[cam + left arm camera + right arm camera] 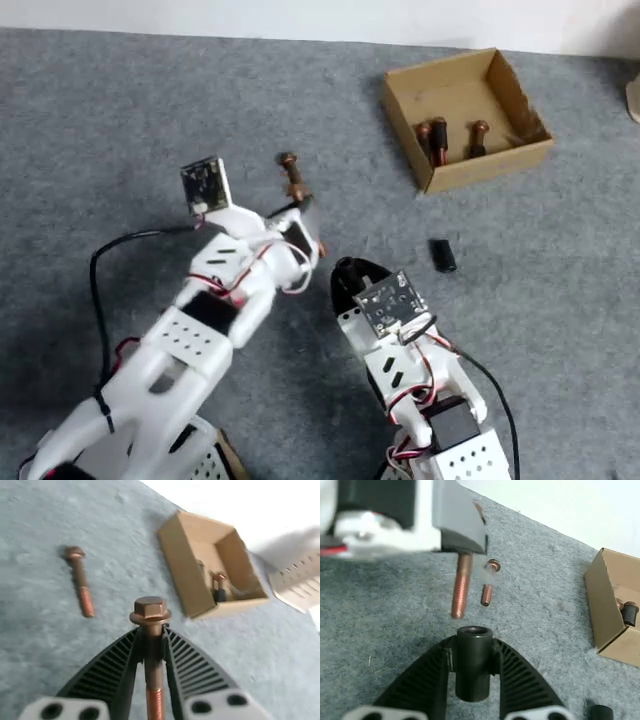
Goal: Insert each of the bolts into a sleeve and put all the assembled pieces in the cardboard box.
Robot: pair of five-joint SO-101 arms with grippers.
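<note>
Grey felt tabletop (100, 120): left gripper (154, 632) pinches a copper bolt (150, 611), right gripper (473, 645) pinches a black sleeve (473, 672); cardboard box (490, 167) sits at two o'clock from them.

Between the left fingers (115, 665), ribbed matt black plastic: copper-toned metal hex bolt (150, 611), smooth, dull sheen, threaded end. Between the right fingers (425, 680), same plastic: short black cylindrical sleeve (473, 662), matt, smooth. Beneath: grey counter (100, 120), fuzzy felt-like cloth. Beyond: brown cardboard box (490, 167), plain matt.
</note>
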